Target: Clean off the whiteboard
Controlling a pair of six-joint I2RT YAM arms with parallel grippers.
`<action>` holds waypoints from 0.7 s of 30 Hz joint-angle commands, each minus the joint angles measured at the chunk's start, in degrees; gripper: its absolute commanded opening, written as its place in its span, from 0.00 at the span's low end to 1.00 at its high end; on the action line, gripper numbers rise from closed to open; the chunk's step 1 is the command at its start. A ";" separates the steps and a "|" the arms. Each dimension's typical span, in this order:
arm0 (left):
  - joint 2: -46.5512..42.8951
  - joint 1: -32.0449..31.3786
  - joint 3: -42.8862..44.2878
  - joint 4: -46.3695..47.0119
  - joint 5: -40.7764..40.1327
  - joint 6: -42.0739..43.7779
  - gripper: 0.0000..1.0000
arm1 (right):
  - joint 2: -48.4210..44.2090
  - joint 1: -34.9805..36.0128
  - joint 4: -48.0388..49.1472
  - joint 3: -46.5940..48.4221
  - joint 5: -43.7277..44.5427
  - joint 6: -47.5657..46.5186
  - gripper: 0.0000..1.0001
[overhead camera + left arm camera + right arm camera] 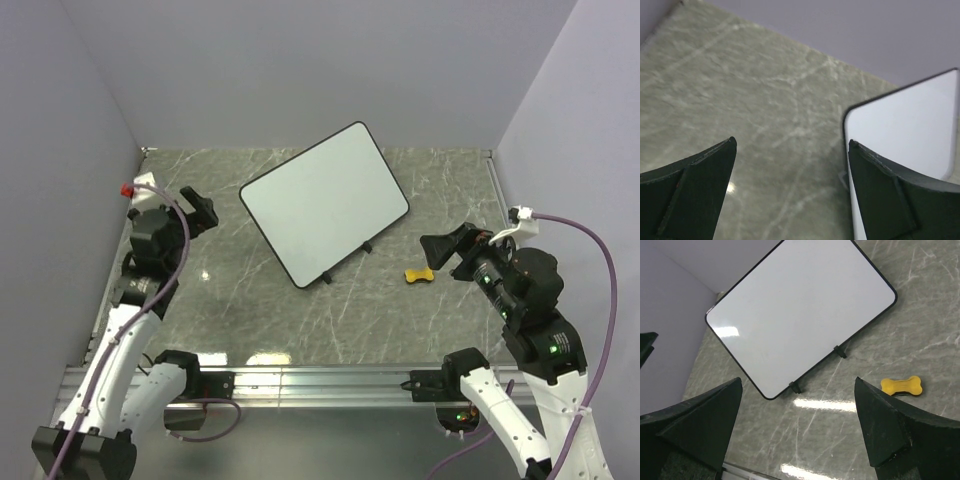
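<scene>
The whiteboard [322, 203] lies flat and tilted in the middle of the marble table, its surface plain white with no marks that I can see. It also shows in the right wrist view [800, 310] and at the right of the left wrist view [910, 125]. A small yellow bone-shaped eraser [419, 273] lies on the table right of the board's near edge; it also shows in the right wrist view [901, 385]. My left gripper [200, 210] is open and empty, left of the board. My right gripper [447, 252] is open and empty, just right of the eraser.
Grey walls close the table on the left, back and right. A metal rail [320, 380] runs along the near edge between the arm bases. A red-capped fitting [128, 187] sits by the left wall.
</scene>
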 commanded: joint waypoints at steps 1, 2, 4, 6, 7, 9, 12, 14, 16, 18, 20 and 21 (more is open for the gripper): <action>-4.14 -1.20 -10.14 20.15 -8.46 7.55 0.99 | 0.74 0.16 1.16 0.43 1.18 0.27 1.00; -4.85 -1.37 -12.69 23.00 -10.58 9.67 0.99 | 0.74 0.16 1.78 0.17 1.01 0.62 1.00; -6.00 -1.37 -19.81 29.06 -12.97 15.12 0.99 | 0.92 0.07 2.31 -0.19 0.83 0.71 1.00; -5.04 -1.29 -24.81 36.71 -13.24 18.99 0.99 | 1.09 0.07 2.83 -0.36 0.83 0.27 1.00; -4.34 -1.11 -25.71 38.21 -12.80 19.09 0.99 | 1.18 0.24 3.01 -0.36 1.00 0.10 1.00; -2.23 -0.33 -28.52 43.22 -9.91 18.83 1.00 | 1.01 0.42 3.45 -0.45 1.62 -0.34 1.00; 3.90 0.99 -33.87 53.67 -6.83 18.74 0.99 | 0.30 0.34 3.80 -0.98 1.97 0.09 1.00; 6.38 2.57 -36.00 58.95 -4.02 17.96 0.99 | -0.13 0.42 3.28 -1.15 1.62 0.27 1.00; 9.98 3.99 -38.02 65.45 0.99 17.95 0.99 | -0.40 0.42 2.14 -1.07 1.27 0.36 1.00; 13.14 3.90 -38.55 66.97 2.49 20.58 0.99 | -0.49 0.51 1.35 -0.98 1.27 0.45 1.00; 14.91 3.99 -40.47 69.94 -0.05 21.63 1.00 | -0.23 0.86 0.73 -0.80 1.09 0.36 1.00; 16.05 3.99 -41.53 72.57 -0.14 22.25 0.99 | -0.14 0.86 0.73 -0.63 1.18 0.36 1.00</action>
